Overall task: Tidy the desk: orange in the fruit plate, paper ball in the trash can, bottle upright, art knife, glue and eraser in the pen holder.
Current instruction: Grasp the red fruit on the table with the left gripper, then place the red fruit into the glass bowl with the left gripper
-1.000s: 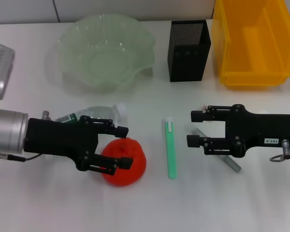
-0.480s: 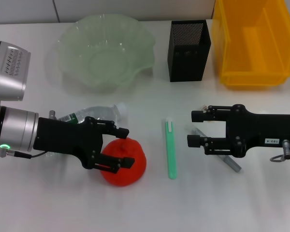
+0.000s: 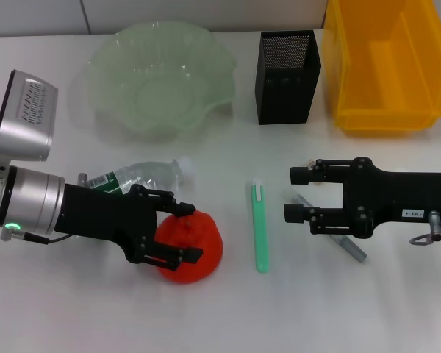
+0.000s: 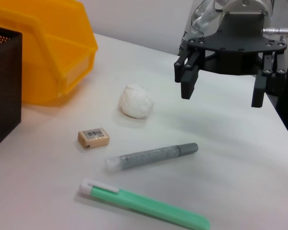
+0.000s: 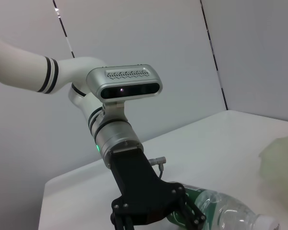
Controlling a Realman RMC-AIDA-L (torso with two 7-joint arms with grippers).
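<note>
Straddling the orange (image 3: pixel 193 245) at lower left: left gripper (image 3: pixel 185 234), jaws spread wide around it. At right centre, right gripper (image 3: pixel 297 195), jaws wide, empty.

No text can be read with certainty. Eraser (image 4: pixel 93 138): small printed label, barcode-like, illegible. Bottle (image 3: pixel 136 176): green label, print too small to make out. Right gripper (image 3: pixel 300 194): small white sticker on its black body, characters not legible.

The right claw (image 3: pixel 290 194) hides the paper ball and eraser in the head view.
</note>
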